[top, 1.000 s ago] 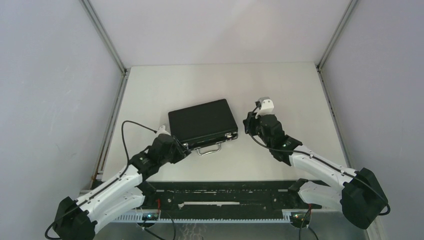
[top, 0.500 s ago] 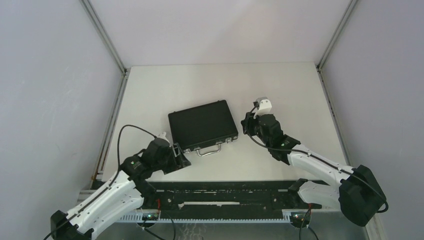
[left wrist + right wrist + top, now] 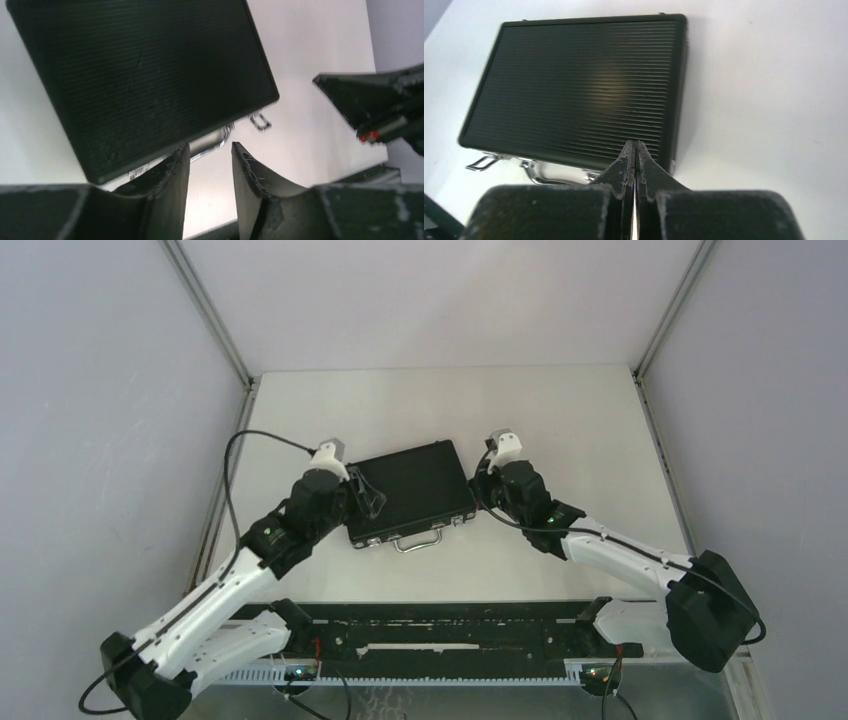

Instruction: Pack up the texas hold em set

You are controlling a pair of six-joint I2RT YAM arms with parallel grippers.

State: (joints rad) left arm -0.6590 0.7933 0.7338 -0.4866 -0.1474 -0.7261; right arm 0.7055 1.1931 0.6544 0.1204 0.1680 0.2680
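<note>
Black ribbed briefcase [image 3: 410, 488] lies flat & shut, approx mid surface [image 3: 570, 420], silver handle [image 3: 418, 538] on the side facing the arm bases. L pincer [image 3: 366, 496] hangs over the case's left end, jaws apart w/ a clear gap, nothing btwn them; in the left wrist view its tips sit above the handle-side edge. R pincer [image 3: 482, 482] is at the case's right end, fingers pressed tight together, holding nothing; in the right wrist view its tips are over the corner nr the handle side. Whether it touches the lid: can't tell.
</note>
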